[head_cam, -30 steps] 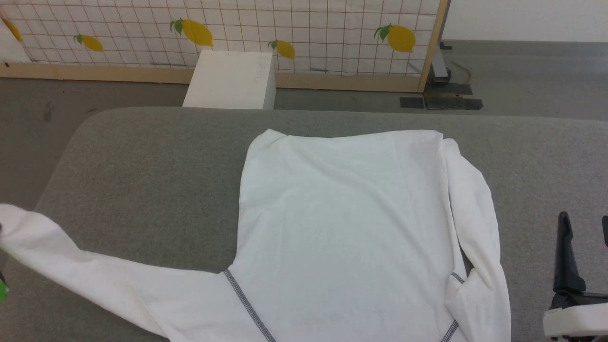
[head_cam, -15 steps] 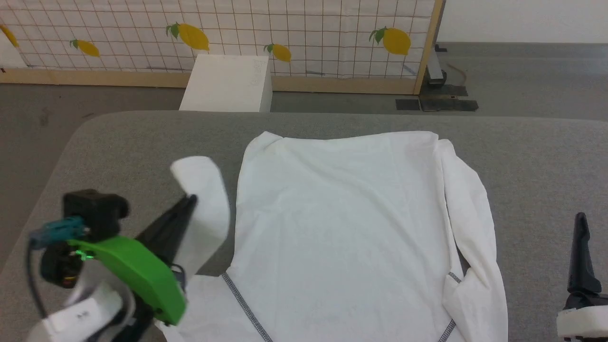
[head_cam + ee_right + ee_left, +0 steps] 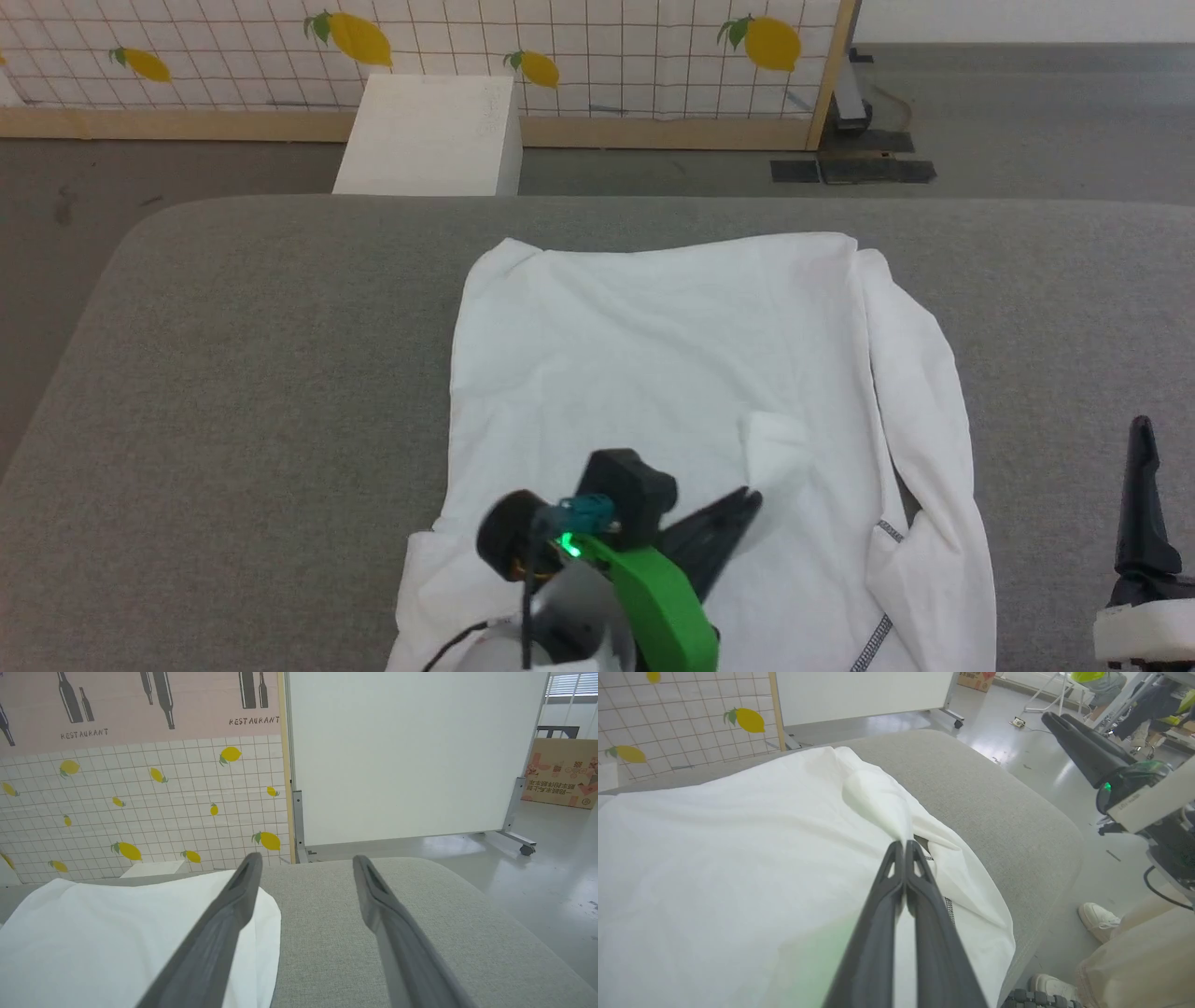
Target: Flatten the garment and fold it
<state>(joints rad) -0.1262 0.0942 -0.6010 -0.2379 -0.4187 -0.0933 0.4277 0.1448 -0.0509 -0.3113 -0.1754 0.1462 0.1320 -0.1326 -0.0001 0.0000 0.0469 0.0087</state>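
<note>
The garment (image 3: 653, 355), a white long-sleeved shirt, lies spread on the grey padded table (image 3: 233, 373), its right sleeve folded in along the right edge. My left gripper (image 3: 752, 501) hovers over the shirt's near middle, shut on the end of the left sleeve (image 3: 775, 446), which is drawn across the body. In the left wrist view the closed fingertips (image 3: 904, 844) pinch that bunched sleeve (image 3: 878, 802) above the garment (image 3: 714, 858). My right gripper (image 3: 1153, 467) stands open at the lower right, off the cloth; its fingers (image 3: 306, 858) are spread over bare table beside the garment (image 3: 93, 933).
A rigid white box (image 3: 425, 135) stands on the floor behind the table, before a lemon-patterned partition (image 3: 607, 56). A person's shoes (image 3: 1097, 914) are on the floor by the table's right end. The table's rounded left corner lies at the far left.
My left gripper has carried the sleeve from the far left of the table across onto the shirt's body. The head camera has tilted slightly. The right gripper has stayed put.
</note>
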